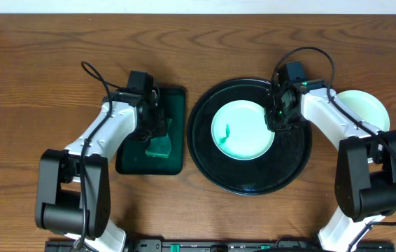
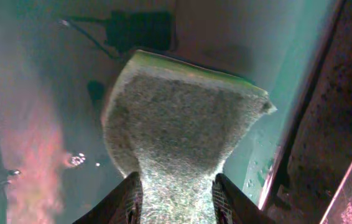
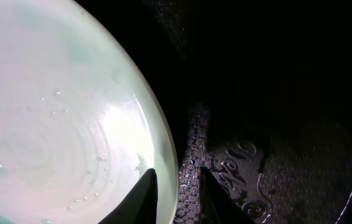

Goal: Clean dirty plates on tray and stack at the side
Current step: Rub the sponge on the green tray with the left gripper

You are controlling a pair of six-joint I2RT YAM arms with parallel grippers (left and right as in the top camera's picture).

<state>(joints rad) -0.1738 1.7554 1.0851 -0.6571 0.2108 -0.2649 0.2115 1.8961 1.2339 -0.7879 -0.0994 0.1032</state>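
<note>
Overhead shows your left gripper [image 1: 157, 134] around the sponge [image 1: 160, 147]; your right gripper [image 1: 276, 126] is open around the plate [image 1: 247, 136] rim on the tray [image 1: 208, 164].

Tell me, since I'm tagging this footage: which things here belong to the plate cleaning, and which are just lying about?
In the job: smudged plate, its rim between the open right fingers; black tray under it; second plate, outside the tray; sponge, between the left fingers.
Lying about: dark green tray, sitting below the sponge.
</note>
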